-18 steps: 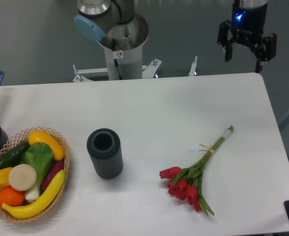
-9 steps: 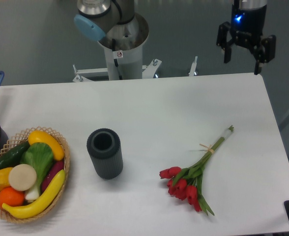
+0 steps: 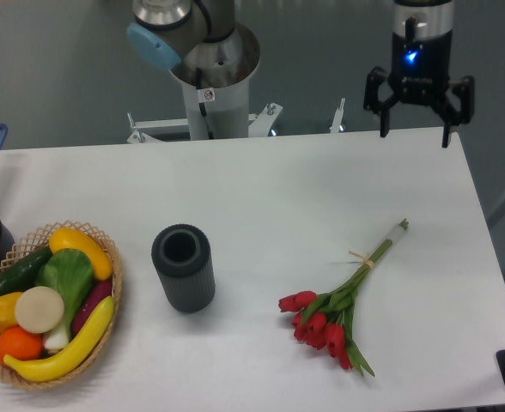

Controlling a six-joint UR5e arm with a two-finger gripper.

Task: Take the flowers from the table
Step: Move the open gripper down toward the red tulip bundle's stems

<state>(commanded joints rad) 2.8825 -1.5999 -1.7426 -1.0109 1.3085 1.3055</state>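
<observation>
— Black gripper [image 3: 415, 131], upper right of frame: status?
— I log it spread wide, holding nothing, hanging over the far edge of the table [image 3: 261, 184].
— Item two, the flowers [image 3: 343, 300]?
— Lower right of centre, flat on the white top, well below the tool and slightly left. Long axis diagonal: red heads lower left, tied stem ends upper right, nearer my fingers. I'd descend onto the stems.

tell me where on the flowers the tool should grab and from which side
Probably the stems, near the pale band, from straight above. The flowers lie flat on the table, stems running diagonally up-right from the red heads, so the open tool would need its fingers turned across that line. The bundle is narrowest and firmest there; the heads look easy to crush.
</observation>
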